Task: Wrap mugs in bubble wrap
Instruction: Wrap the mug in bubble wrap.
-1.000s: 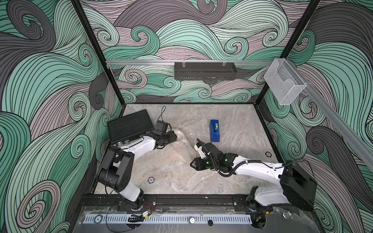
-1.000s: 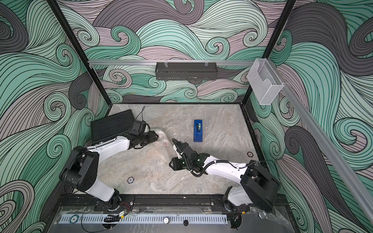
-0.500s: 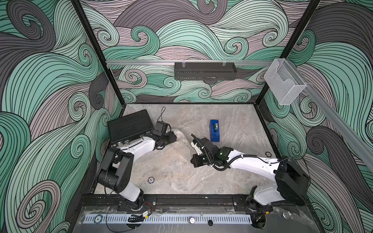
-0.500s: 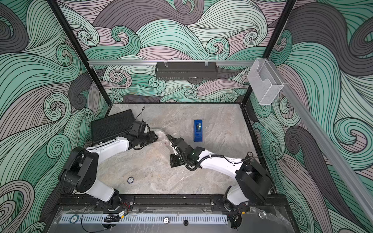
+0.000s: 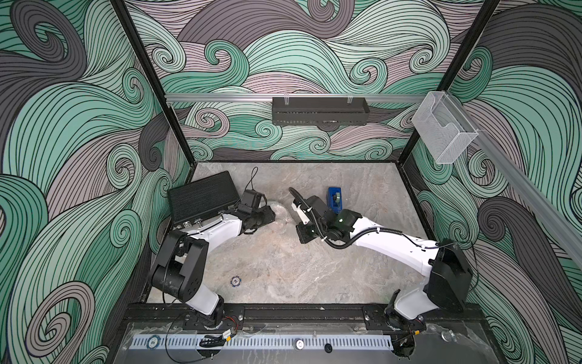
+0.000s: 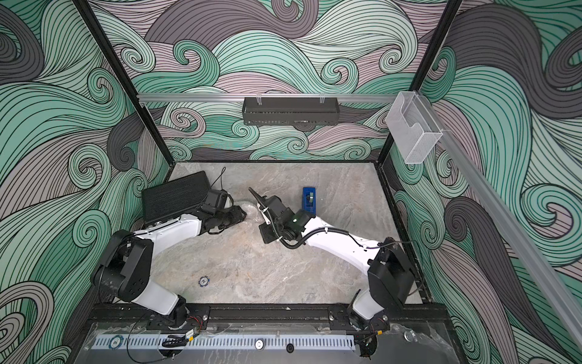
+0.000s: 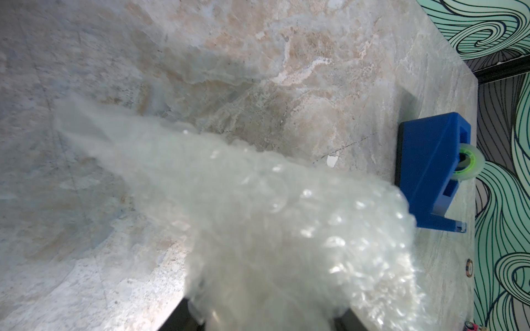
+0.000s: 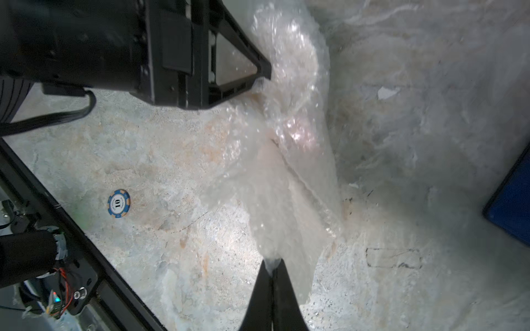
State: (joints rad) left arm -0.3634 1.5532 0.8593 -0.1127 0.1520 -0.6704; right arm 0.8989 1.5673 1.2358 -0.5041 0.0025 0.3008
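The bubble wrap (image 5: 281,215) lies bunched on the table between my two grippers, seen also in the other top view as bubble wrap (image 6: 252,213). In the right wrist view a pinkish glint shows faintly on the bubble wrap (image 8: 286,177). My left gripper (image 7: 262,315) has its jaws on either side of the bundle, with wrap filling the gap; its fingers (image 8: 259,71) press into the wrap. My right gripper (image 8: 272,262) is shut, pinching a stretched corner of the sheet at its tips.
A blue tape dispenser (image 5: 334,200) stands just behind the right wrist and shows as the tape dispenser (image 7: 430,172) beyond the wrap. A black case (image 5: 203,198) lies at the back left by the left arm. A poker chip (image 5: 235,280) sits near the front rail.
My right gripper has closed on the wrap's edge and the right arm has moved toward the back of the table. The left arm has hardly moved.
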